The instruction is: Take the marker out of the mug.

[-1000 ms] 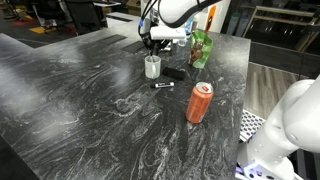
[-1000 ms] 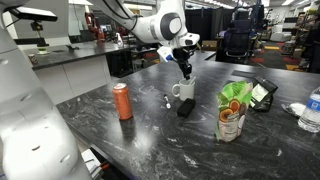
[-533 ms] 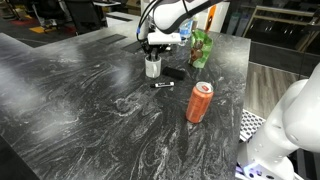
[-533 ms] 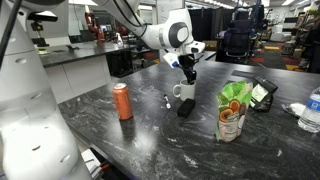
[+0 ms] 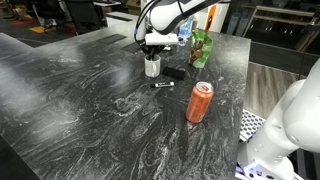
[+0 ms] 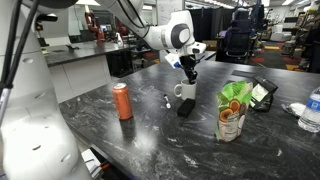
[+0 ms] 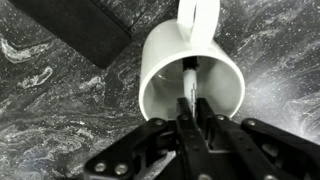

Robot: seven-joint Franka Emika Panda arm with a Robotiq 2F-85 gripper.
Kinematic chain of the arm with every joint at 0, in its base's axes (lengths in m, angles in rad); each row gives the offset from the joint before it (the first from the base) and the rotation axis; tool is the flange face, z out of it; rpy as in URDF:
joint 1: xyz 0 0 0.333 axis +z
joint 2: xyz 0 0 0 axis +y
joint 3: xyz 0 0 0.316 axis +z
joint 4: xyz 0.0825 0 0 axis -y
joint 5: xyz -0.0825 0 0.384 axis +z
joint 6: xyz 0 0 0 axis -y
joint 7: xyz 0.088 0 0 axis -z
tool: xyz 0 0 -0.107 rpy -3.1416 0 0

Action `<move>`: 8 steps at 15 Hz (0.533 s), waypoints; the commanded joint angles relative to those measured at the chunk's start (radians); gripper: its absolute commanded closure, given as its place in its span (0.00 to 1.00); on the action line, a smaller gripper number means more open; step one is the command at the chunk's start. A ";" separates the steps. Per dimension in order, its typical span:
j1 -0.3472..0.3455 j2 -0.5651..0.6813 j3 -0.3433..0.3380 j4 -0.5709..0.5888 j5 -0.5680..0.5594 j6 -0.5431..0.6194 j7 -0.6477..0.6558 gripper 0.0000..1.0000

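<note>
The mug is white, the can orange, the table black-and-grey marbled.

White arm, black tool

Dark marbled table — carries mug, orange can, loose marker, green pouch, black block.

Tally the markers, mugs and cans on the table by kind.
Markers: 2, standing marker and lying marker
Mugs: 1, mug
Cans: 1, can
Total: 4
</note>
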 commanded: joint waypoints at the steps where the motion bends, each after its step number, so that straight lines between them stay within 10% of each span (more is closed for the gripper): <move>1: 0.027 -0.025 -0.005 0.012 -0.004 -0.002 0.006 0.97; 8: 0.077 -0.195 0.065 0.017 -0.210 -0.082 0.165 0.97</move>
